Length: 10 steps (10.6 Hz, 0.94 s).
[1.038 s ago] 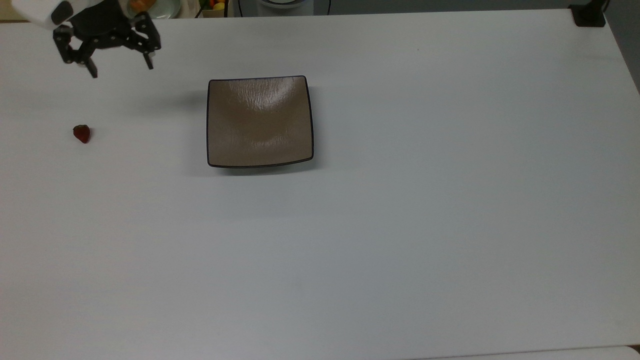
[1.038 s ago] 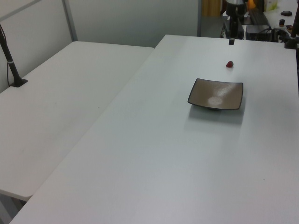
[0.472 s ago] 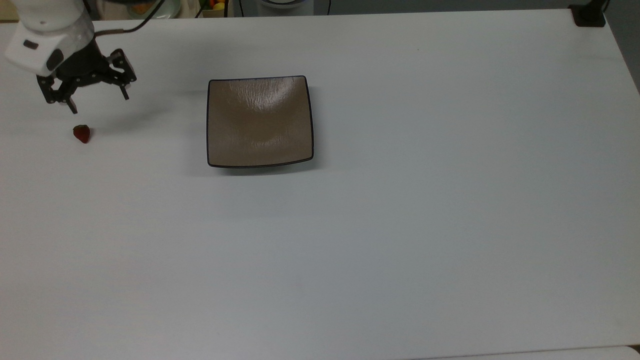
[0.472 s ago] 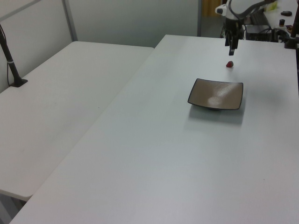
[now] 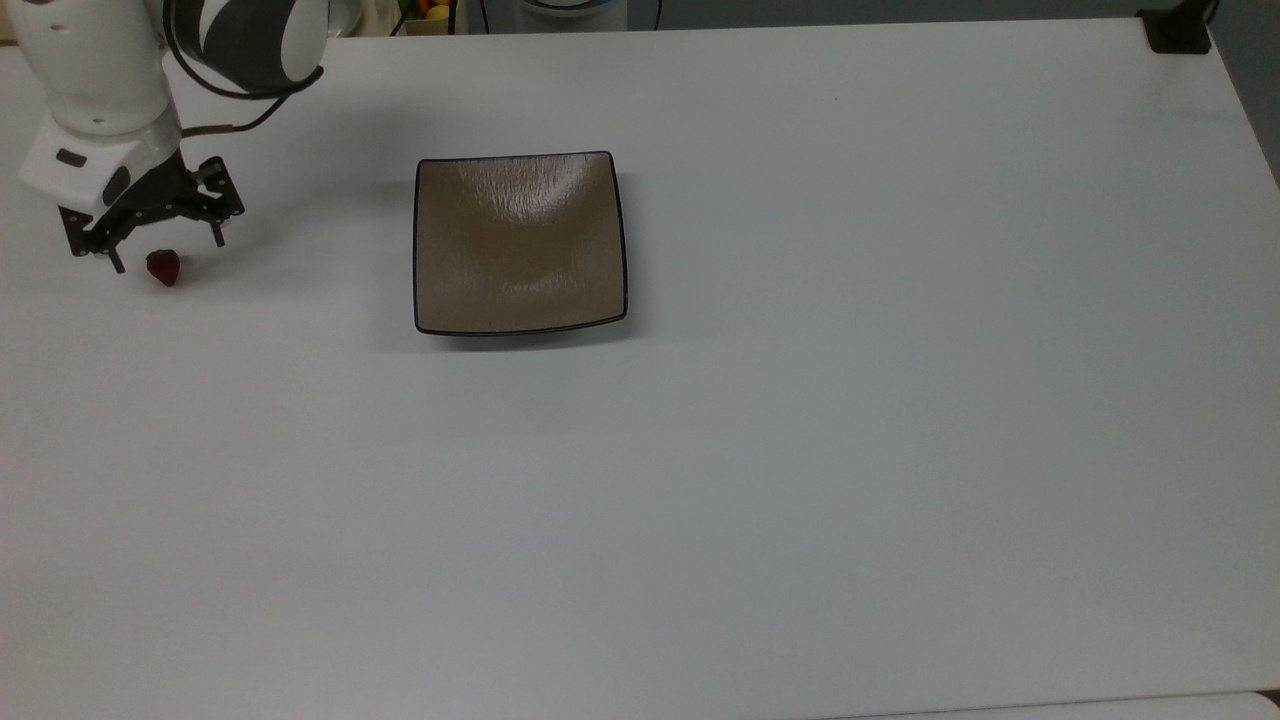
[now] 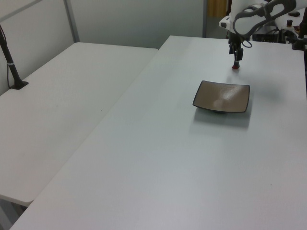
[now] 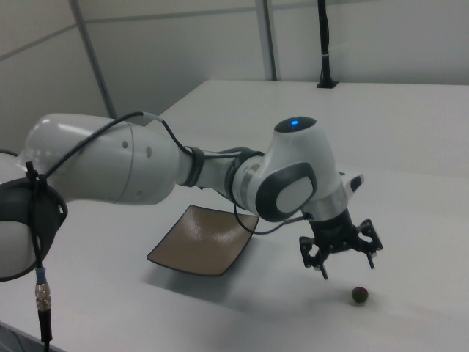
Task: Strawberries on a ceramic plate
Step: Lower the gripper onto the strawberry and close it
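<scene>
The gripper (image 5: 165, 255) hangs wide open and empty right over the strawberry (image 5: 163, 267), which sits on the table (image 5: 800, 450) well apart from the plate (image 5: 520, 243), off to the top view's left. To do this well, I'd centre the berry between the fingers, drop straight down and close gently.

A single tiny dark-red strawberry (image 5: 163, 267) with a dark greenish top lies on the white surface at the far left of the top view, well apart from a square, glossy taupe-brown ceramic plate (image 5: 520, 243). The plate, black-rimmed with rounded corners and a shallow, faintly textured curve, sits flat and holds nothing, a pale sheen across its upper half.
</scene>
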Tool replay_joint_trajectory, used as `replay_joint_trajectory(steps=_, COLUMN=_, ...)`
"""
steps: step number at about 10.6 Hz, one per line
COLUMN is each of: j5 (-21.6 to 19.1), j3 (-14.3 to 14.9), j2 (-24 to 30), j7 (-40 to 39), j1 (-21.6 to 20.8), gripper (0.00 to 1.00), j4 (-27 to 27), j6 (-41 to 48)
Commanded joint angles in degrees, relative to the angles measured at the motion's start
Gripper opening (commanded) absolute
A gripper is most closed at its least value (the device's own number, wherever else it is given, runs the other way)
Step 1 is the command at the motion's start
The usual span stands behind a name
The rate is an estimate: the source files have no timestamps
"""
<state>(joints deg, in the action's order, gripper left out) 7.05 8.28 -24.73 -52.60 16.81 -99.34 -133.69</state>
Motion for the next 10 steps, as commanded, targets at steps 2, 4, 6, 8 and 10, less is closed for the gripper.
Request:
replay_joint_trajectory(steps=2, j5=0.8, j3=1.0, j2=-2.2, j7=-3.5, j1=0.7, gripper=1.0, j4=-0.4, j6=-5.3)
replay_joint_trajectory(steps=4, j5=0.8, j3=2.1, j2=-3.0, j7=-4.2, j1=0.7, gripper=1.0, j4=-0.6, j6=-5.3)
replay_joint_trajectory(steps=6, j5=0.8, j3=2.3, j2=-3.0, j7=-4.2, j1=0.7, gripper=0.95, j4=-1.1, j6=-5.7)
replay_joint_trajectory(steps=8, j5=0.8, j3=2.3, j2=-3.0, j7=-4.2, j1=0.7, gripper=0.71, j4=-1.3, j6=-5.7)
replay_joint_trajectory(steps=10, j5=0.8, j3=2.2, j2=-3.0, j7=-4.2, j1=0.7, gripper=0.6, j4=-1.4, j6=-5.7)
